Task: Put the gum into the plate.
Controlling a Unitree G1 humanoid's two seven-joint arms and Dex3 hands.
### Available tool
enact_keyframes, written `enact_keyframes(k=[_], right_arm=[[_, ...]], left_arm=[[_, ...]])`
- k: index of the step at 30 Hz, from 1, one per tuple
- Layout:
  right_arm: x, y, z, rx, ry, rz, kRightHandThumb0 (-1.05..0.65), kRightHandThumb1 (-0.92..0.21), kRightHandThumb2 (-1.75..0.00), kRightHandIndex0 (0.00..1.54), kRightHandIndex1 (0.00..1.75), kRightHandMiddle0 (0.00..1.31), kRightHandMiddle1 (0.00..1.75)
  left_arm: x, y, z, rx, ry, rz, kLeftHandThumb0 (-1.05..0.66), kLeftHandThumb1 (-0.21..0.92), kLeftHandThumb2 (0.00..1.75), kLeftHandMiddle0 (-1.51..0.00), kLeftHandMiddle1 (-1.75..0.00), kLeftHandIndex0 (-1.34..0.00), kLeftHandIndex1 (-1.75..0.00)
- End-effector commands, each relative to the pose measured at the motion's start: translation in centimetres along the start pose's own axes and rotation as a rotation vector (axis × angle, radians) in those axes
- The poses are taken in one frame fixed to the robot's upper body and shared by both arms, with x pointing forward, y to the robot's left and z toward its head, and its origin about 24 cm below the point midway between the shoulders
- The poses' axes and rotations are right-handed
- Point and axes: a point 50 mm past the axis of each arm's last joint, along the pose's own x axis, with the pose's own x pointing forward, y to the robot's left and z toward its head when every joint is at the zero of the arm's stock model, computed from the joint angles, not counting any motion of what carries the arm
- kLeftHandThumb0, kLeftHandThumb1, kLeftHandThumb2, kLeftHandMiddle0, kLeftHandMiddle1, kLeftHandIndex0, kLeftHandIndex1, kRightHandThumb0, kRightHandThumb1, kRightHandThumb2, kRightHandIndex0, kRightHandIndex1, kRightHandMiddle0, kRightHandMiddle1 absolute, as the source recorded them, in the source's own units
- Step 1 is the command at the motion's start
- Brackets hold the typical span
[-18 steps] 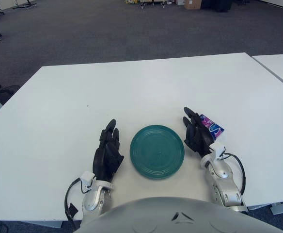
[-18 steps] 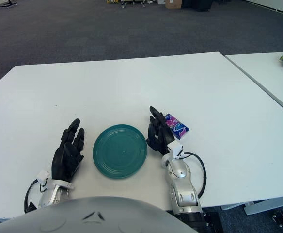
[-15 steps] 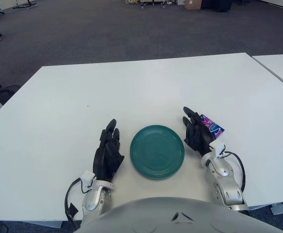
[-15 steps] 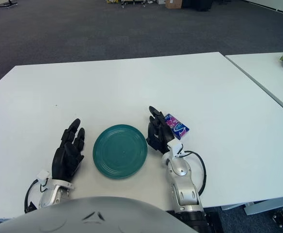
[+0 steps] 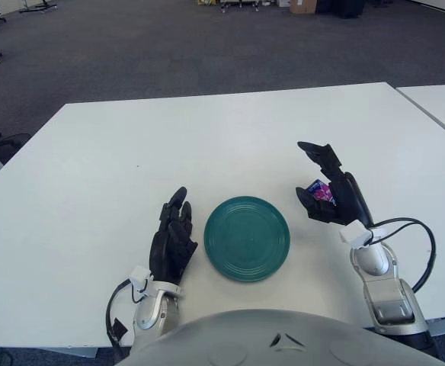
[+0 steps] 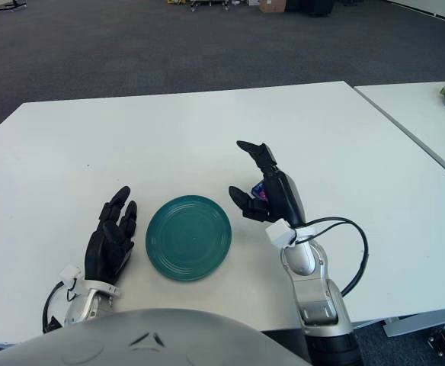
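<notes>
A teal plate (image 5: 247,238) lies on the white table (image 5: 207,137) near its front edge. Right of the plate is the gum (image 5: 319,190), a small purple and blue pack, mostly hidden behind my right hand (image 5: 310,175). That hand is raised off the table, its fingers (image 5: 319,155) spread wide above the pack and its thumb low on the plate side; nothing is clasped. My left hand (image 5: 173,236) shows just left of the plate, fingers relaxed and holding nothing. In the right eye view the gum (image 6: 259,191) peeks out between the right hand's fingers and thumb.
A second white table (image 5: 443,107) stands to the right across a narrow gap. A black cable (image 5: 417,244) loops from my right wrist. Dark carpet lies beyond the table's far edge.
My right hand has lifted from the table beside the plate, moved slightly right and forward, and brought its open fingers over the gum. The left hand and plate have stayed put.
</notes>
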Motion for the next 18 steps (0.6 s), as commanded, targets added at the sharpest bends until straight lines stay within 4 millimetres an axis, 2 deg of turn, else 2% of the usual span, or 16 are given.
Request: enact_keyframes(k=[1,7,13,18], right_arm=[[0.5,-0.5,-0.3,-0.159,-0.06,-0.018,-0.77,-0.92,-0.47,0.55,0.09,0.13,0.94],[0.9,-1.1,-0.5,-0.298,-0.037,0.006,-0.75,-0.92,-0.41,0.56,0.08,0.12,0.95],[2.0,-1.2,-2.8,-0.443,0.081,0.098,-0.77,-0.92,-0.37,0.51,0.05,0.11,0.94],[2.0,-0.6,-4.6,-0.513,0.176,0.191,-0.79,-0.92,-0.37,0.45,0.02,0.09,0.93]], left_arm=[[-0.4,-0.2,-0.3,-0.029,0.036,0.042,-1.05,0.92,0.94,-0.1,0.0,0.0,-0.51],[-0.4,-0.5,0.0,-0.02,0.038,0.056,-1.05,0.92,0.9,-0.12,-0.01,0.0,-0.54],[-0.4,-0.6,-0.1,-0.031,0.042,0.057,-1.05,0.92,0.88,-0.11,0.0,0.0,-0.5],[-0.4,-0.7,-0.1,-0.056,0.042,0.063,-1.05,0.92,0.88,-0.12,-0.01,0.0,-0.52]])
